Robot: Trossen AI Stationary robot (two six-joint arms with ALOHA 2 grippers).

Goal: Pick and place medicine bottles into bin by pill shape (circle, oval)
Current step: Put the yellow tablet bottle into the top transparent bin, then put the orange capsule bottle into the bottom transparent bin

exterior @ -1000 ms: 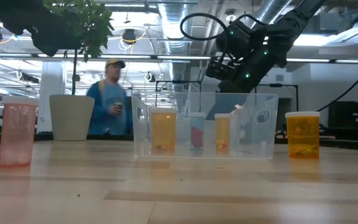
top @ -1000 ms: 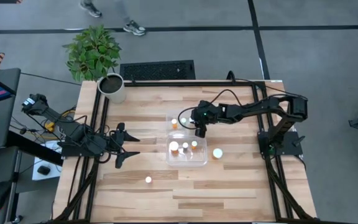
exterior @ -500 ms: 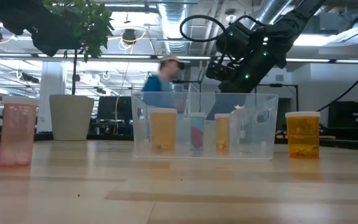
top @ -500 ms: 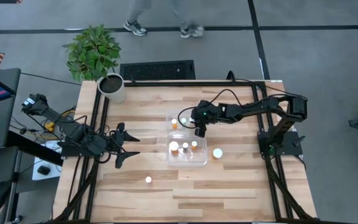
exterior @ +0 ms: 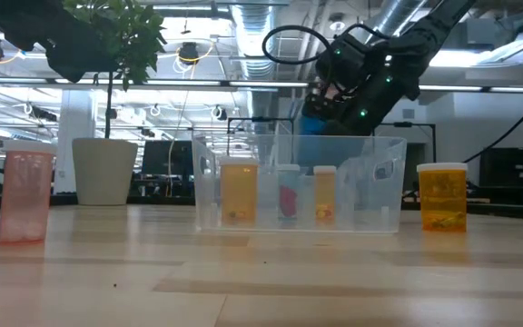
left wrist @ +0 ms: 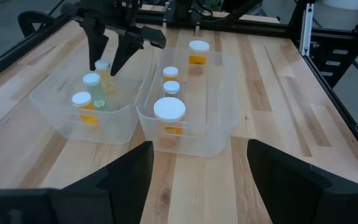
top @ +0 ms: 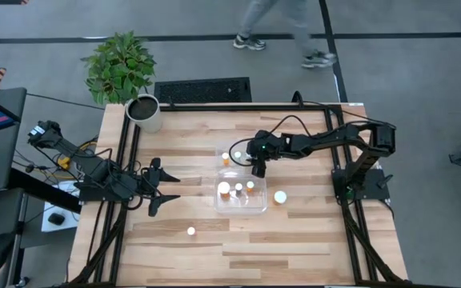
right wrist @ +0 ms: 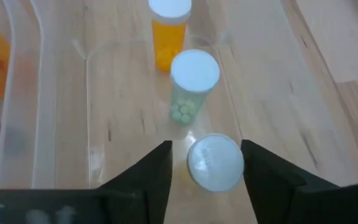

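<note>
Overhead, the right gripper hangs above the bin, fingers spread and holding nothing — three medicine bottles stand in the compartment beneath it. The left gripper waits open, well off to the side — one bottle stands, seemingly, just outside the bin.
</note>
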